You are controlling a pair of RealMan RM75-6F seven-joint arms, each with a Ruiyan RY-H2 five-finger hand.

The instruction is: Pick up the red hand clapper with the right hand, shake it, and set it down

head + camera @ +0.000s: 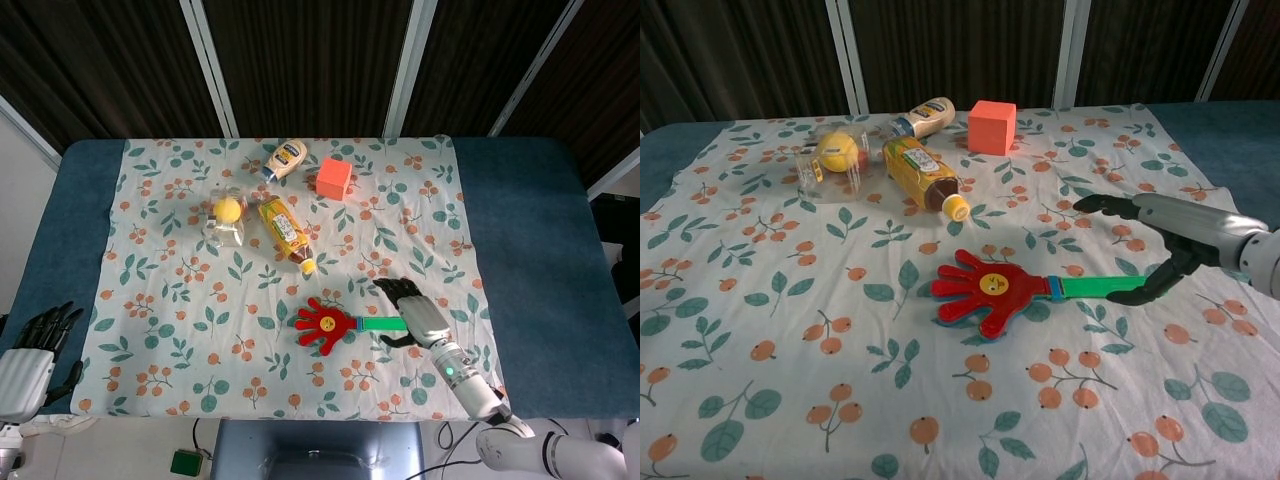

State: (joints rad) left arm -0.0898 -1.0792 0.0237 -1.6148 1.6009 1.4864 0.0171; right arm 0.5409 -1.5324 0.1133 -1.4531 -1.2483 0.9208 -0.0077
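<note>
The red hand clapper lies flat on the floral cloth, palm end to the left and green handle pointing right. My right hand hovers over the handle's far end with its fingers spread wide. The thumb reaches down beside the handle tip, and the hand holds nothing. My left hand rests off the cloth at the table's front left corner, empty with fingers extended; the chest view does not show it.
A yellow drink bottle lies behind the clapper. Further back are a clear box holding a lemon, a mayonnaise bottle and an orange-red cube. The blue table borders the cloth.
</note>
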